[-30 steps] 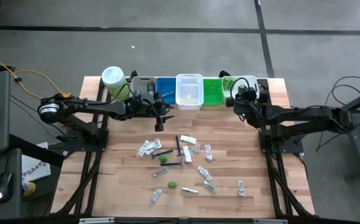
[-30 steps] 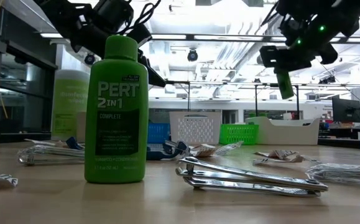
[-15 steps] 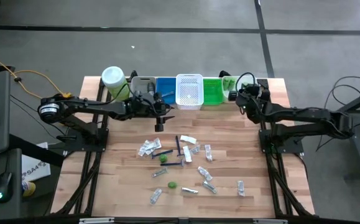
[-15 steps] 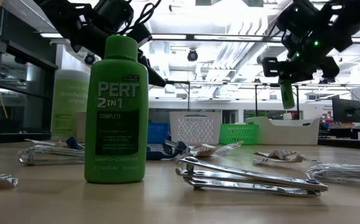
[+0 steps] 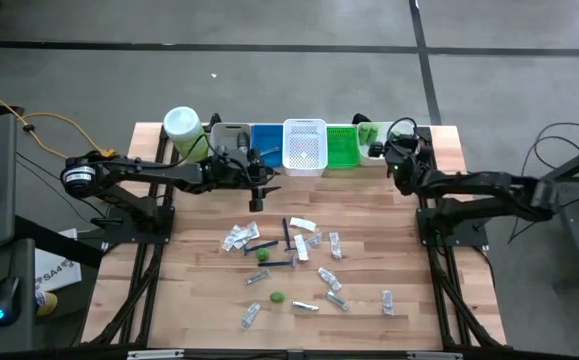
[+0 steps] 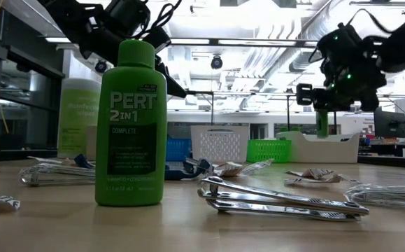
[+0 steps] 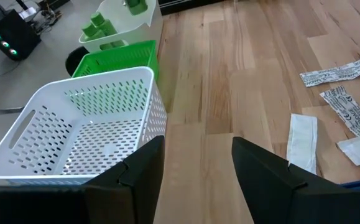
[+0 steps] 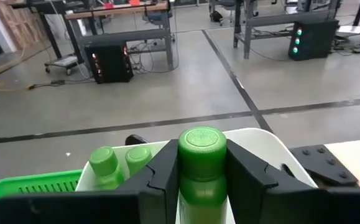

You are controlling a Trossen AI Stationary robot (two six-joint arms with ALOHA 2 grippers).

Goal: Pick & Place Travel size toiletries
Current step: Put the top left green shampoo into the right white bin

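Green and capped, a small bottle (image 8: 199, 165) is clamped between the fingers of the right gripper (image 8: 198, 171), hanging above the white bin (image 8: 257, 146) at the row's right end, about one o'clock on the table (image 5: 199, 300); two more green bottles (image 8: 114, 163) already stand in that bin. At about eleven o'clock the left gripper (image 7: 198, 168) hovers with its fingers parted and nothing between them, beside the white perforated basket (image 7: 74, 124). Sachets (image 5: 237, 236), razors (image 5: 269, 247) and other toiletries lie scattered around the table's centre, with a Pert bottle (image 6: 131, 122) standing upright among them.
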